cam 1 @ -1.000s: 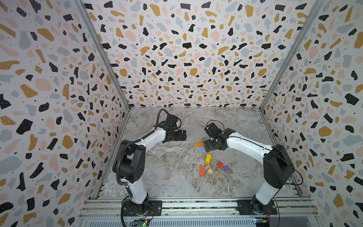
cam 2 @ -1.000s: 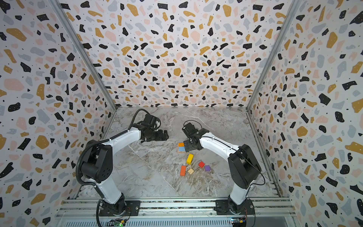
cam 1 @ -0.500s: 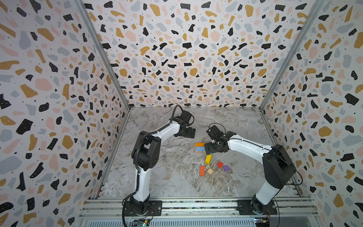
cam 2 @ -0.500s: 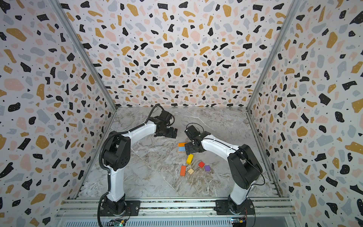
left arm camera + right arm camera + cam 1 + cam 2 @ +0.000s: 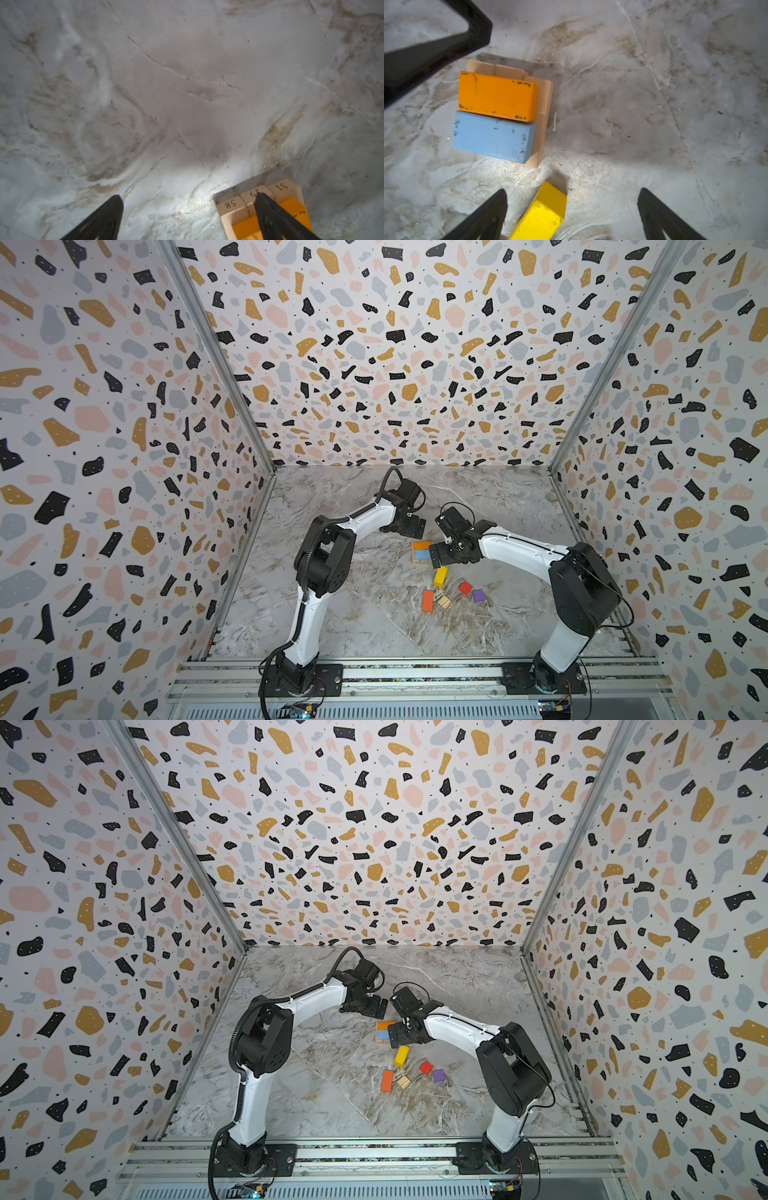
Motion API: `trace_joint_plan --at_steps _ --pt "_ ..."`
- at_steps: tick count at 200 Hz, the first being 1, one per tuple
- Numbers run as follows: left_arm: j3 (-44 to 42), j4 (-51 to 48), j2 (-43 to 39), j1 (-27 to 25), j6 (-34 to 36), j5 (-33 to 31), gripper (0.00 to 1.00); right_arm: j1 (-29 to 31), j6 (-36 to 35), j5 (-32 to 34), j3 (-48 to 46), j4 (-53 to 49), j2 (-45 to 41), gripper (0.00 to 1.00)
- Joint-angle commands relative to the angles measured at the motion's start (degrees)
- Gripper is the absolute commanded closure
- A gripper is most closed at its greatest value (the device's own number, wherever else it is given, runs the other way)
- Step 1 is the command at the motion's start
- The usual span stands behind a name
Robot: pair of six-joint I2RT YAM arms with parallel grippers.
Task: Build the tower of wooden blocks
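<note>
The tower point(image 5: 421, 551) is a low pile in both top views: a tan layer point(image 5: 544, 116) carrying an orange block point(image 5: 497, 96) and a blue block point(image 5: 493, 137) side by side. My left gripper point(image 5: 415, 529) is open just behind the tower, one fingertip point(image 5: 259, 197) over the tan numbered blocks point(image 5: 229, 204). My right gripper point(image 5: 436, 556) is open at the tower's right edge. The yellow block point(image 5: 544, 209) lies loose on the floor between its fingers, nearer one of them. Loose orange point(image 5: 427, 600), tan point(image 5: 444, 601), red point(image 5: 465, 587) and purple point(image 5: 478, 595) blocks lie nearer the front.
The marble floor point(image 5: 365, 622) is walled by speckled panels at the left point(image 5: 124, 489), back and right. A metal rail point(image 5: 415, 674) at the front carries both arm bases. The left gripper's black finger point(image 5: 436, 41) crosses the right wrist view beside the tower.
The left arm has swung right, bringing its gripper from left of centre to just behind the tower. The right gripper has shifted slightly nearer, toward the yellow block. Both stayed open.
</note>
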Motion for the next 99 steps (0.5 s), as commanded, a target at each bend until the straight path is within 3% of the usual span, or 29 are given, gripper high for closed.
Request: trace_joint_plan --at_steps 1,99 --pt "1.3 -0.7 0.8 -0.6 -0.1 0.4 0.00 0.0 1.1 0.8 -0.2 0.7 0.5 0.01" --pt "1.9 -0.8 1.4 -1.2 -0.1 0.8 0.00 0.0 1.9 1.2 0.2 3.0 3.5 0.01"
